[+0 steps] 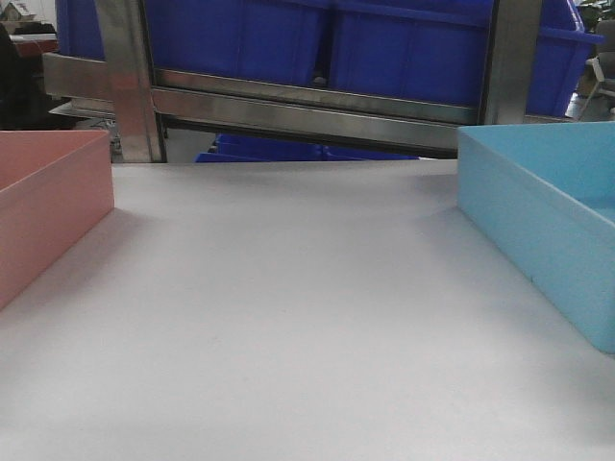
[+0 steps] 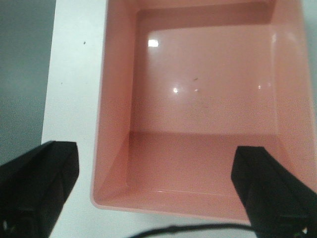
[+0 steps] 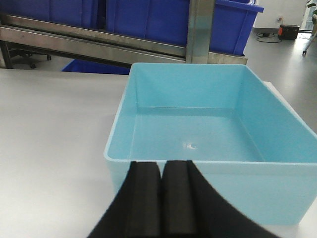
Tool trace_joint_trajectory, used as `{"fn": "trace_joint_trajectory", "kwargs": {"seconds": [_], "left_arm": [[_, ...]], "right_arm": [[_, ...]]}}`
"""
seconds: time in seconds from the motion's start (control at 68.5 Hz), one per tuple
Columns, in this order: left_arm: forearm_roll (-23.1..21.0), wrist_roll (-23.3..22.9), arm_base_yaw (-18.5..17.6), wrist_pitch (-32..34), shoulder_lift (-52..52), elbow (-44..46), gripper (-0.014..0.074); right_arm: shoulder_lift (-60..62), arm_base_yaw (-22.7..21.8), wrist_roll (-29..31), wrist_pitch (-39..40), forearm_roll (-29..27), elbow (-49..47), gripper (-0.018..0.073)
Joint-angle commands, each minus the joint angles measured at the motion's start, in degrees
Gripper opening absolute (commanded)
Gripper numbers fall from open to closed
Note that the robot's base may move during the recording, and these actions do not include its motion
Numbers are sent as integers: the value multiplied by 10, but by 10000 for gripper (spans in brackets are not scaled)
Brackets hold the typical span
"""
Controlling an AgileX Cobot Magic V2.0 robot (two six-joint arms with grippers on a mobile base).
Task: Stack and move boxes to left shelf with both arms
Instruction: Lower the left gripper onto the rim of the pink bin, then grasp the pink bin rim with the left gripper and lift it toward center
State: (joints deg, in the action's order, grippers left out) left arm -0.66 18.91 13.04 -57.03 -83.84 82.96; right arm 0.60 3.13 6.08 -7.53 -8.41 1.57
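Tub (image 2: 208,89), pink, under spread left tool (image 2: 153,166)

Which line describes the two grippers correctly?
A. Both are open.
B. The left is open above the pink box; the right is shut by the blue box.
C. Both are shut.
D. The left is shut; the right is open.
B: the left gripper has its fingers spread wide over the pink box, while the right gripper has its fingers pressed together at the near rim of the blue box.
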Motion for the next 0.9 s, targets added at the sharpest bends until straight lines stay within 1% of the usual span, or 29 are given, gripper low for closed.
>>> {"fn": "trace_joint_trajectory", "kwargs": {"seconds": [0.0, 0.073, 0.175, 0.306, 0.365, 0.642, 0.686, 0.773, 0.89], "left_arm": [[-31, 23, 34, 13, -39, 61, 532], [-44, 37, 55, 22, -86, 85, 532], [-46, 53, 75, 41, -142, 103, 532], [-47, 57, 79, 82, -197, 105, 532], [-48, 68, 80, 96, -221, 106, 532], [-50, 73, 80, 120, -301, 106, 527], [-50, 73, 80, 118, -306, 106, 507], [-56, 73, 80, 118, -309, 106, 426], [-62, 73, 80, 119, -309, 106, 232]], "right_arm": [[3, -1, 4, 50, 0, 0, 55], [3, -1, 4, 50, 0, 0, 55], [3, -1, 4, 50, 0, 0, 55], [3, -1, 4, 50, 0, 0, 55], [3, -1, 4, 50, 0, 0, 55], [3, -1, 4, 50, 0, 0, 55], [3, -1, 4, 50, 0, 0, 55], [3, -1, 4, 50, 0, 0, 55], [3, -1, 4, 50, 0, 0, 55]]}}
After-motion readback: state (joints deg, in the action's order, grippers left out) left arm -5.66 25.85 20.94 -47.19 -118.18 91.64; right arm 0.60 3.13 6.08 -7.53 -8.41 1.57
